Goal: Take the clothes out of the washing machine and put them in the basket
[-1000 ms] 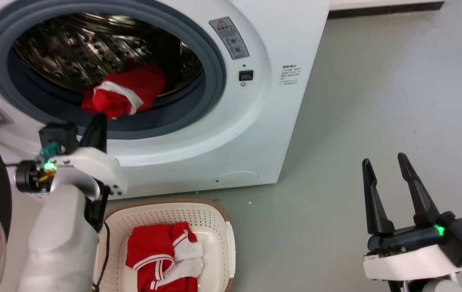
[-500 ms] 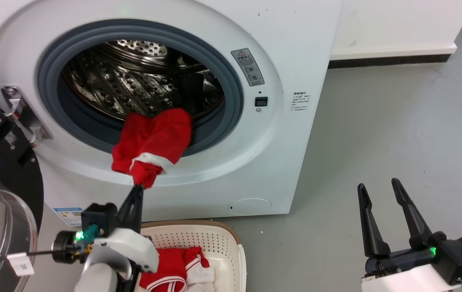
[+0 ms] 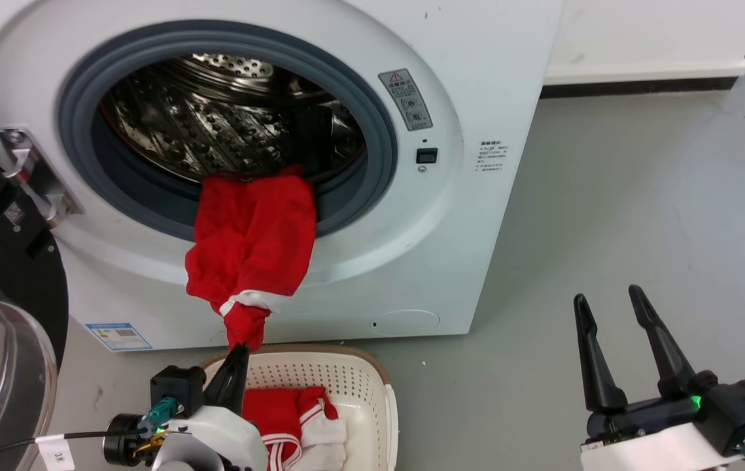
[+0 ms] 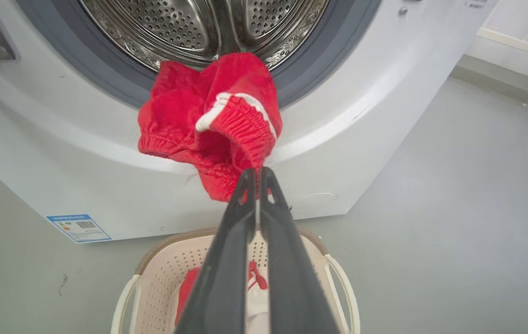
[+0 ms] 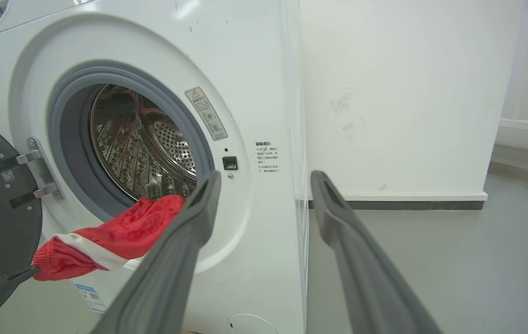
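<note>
Red garment (image 3: 251,242) dangling out of the washing machine (image 3: 477,78), left gripper (image 4: 257,172) pinching it

Left fingers are pressed together on its white-striped bottom end, with the top part draped over the porthole lip. Basket (image 3: 352,373) sits on the floor just below with more red-and-white clothes (image 3: 287,418) inside. Right gripper (image 3: 607,296) is off to the side, fingers spread, empty.

You see a shiny perforated steel drum (image 3: 215,124), a soft ribbed red cloth garment (image 3: 251,248), and a matt cream perforated plastic basket (image 3: 346,383).
</note>
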